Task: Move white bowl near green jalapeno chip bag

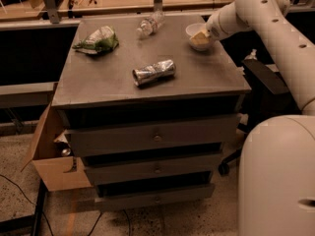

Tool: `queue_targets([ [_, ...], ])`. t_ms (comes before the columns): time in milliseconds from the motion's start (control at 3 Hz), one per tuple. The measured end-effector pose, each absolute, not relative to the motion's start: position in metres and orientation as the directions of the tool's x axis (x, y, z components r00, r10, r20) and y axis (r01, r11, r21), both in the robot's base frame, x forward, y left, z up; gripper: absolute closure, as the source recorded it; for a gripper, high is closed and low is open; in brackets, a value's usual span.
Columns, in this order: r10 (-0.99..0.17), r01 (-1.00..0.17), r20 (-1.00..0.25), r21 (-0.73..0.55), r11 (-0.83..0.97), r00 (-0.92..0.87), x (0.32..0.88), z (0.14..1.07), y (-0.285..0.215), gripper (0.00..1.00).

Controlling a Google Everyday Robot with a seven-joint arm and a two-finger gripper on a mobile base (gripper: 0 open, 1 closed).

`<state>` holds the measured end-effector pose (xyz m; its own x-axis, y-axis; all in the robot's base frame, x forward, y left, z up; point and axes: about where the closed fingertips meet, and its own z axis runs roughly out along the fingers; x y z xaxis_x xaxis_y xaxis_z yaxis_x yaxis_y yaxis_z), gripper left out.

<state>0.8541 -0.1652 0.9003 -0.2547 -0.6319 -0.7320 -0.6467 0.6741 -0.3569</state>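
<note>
Four things sit on the grey cabinet top, and the action is all in the far right corner. The white bowl rests there, upright on its foot, and the gripper is right down at its near rim, the pale arm reaching in from the right side. It looks like contact with the bowl, but whether the gripper is clamped on that rim or only poised over it, I cannot tell from this angle.

Across the top, at the far left corner, lies the green jalapeno chip bag, crumpled, well apart from the bowl. Between them along the back edge a clear plastic bottle lies on its side, and nearer the middle sits a shiny silver can.

Coming in at the rim makes sense: a smooth round bowl offers little else to pinch. My read is that this is the grasp stage, with the whole carry leftward ahead. The bottle lies close to the straight line, so a lift or a path in front of it seems the safer call.
</note>
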Motion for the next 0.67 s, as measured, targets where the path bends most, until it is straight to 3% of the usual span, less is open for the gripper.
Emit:
queue_targets([
  [667,-0.657,-0.686,-0.705,-0.34,0.643,-0.266,0.8601,0.8787,-0.1504,0.9],
])
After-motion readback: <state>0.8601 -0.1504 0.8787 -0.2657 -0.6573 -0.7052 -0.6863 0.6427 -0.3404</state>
